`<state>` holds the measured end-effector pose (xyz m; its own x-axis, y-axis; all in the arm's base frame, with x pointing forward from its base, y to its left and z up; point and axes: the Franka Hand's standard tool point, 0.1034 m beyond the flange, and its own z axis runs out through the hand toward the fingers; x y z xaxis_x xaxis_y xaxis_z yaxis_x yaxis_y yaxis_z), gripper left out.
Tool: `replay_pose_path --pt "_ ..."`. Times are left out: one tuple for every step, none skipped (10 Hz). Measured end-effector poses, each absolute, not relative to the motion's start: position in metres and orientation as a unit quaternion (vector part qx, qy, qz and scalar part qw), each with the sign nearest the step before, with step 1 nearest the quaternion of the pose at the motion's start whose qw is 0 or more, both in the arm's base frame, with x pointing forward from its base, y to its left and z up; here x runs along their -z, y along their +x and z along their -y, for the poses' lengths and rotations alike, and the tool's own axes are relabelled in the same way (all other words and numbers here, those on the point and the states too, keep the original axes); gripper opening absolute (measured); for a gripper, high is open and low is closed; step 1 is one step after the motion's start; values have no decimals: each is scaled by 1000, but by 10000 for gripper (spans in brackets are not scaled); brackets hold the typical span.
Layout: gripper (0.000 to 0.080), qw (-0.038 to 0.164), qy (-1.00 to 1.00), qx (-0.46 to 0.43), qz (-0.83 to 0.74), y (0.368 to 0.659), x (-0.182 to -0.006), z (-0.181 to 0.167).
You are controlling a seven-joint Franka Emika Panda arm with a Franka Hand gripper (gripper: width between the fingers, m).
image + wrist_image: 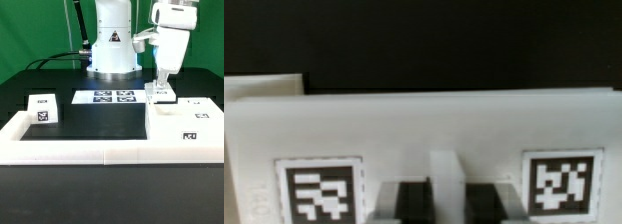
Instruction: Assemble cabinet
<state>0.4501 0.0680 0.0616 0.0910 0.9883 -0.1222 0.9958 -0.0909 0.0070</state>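
The white cabinet body point(190, 125) lies at the exterior view's right, with a tag on its front face. My gripper point(161, 95) is down at the body's far left corner, its fingers on either side of a thin upright white panel point(160, 99) there. In the wrist view the gripper point(441, 200) has its dark fingers point(402, 203) pressed against the two sides of that panel's narrow white edge point(441, 185). Beyond it is the held panel's broad white face point(438, 120) with two tags point(319, 188). A small white tagged piece point(42, 108) sits alone at the exterior view's left.
The marker board point(108, 97) lies flat at the back middle, in front of the robot base point(112, 55). A low white rail frame point(70, 150) borders the black table along the front and left. Cables run behind the base.
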Motion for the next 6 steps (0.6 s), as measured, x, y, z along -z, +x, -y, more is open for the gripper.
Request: replay_pose_path --pt "70 44 737 45 -673 454 -61 -65" --pt "70 45 737 46 -673 458 -62 -65" --pt "70 44 737 47 -673 458 -61 -66" --pt "70 44 737 48 -673 458 -60 -66" --pt "70 43 737 49 -673 457 -59 -66" --pt "70 42 737 49 -673 457 -58 -66"
